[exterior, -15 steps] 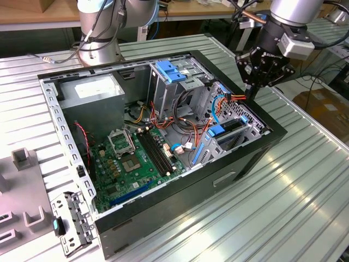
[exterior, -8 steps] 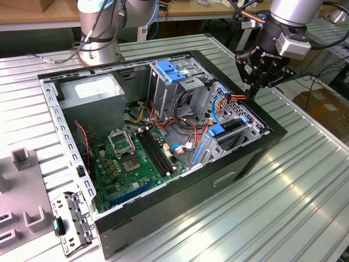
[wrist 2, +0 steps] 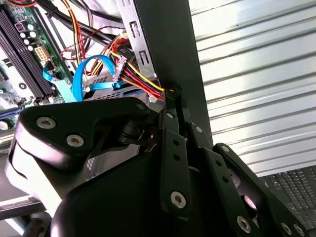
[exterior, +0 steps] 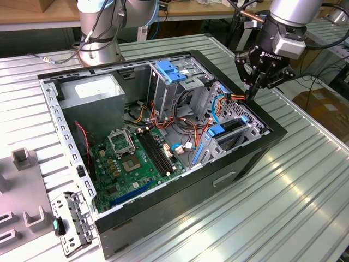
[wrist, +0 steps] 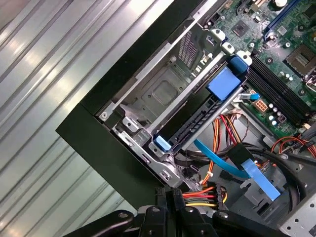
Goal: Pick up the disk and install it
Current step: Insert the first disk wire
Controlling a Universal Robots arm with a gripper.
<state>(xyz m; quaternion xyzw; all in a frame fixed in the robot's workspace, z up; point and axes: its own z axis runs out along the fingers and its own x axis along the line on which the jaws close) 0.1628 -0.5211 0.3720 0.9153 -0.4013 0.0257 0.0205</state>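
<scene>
While the claw (exterior: 255, 91) hangs clenched at the case (exterior: 272, 134) wall (beside loose wires (wrist: 207, 193)), the disk (wrist: 200, 121) sits slotted just inward.

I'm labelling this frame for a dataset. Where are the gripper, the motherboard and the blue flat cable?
gripper (exterior: 252, 94): exterior view, at its fingertips by the case's rim.
motherboard (exterior: 130, 162): exterior view, on its central chip.
blue flat cable (wrist: 256, 177): first wrist view, on its flat stretch.
</scene>
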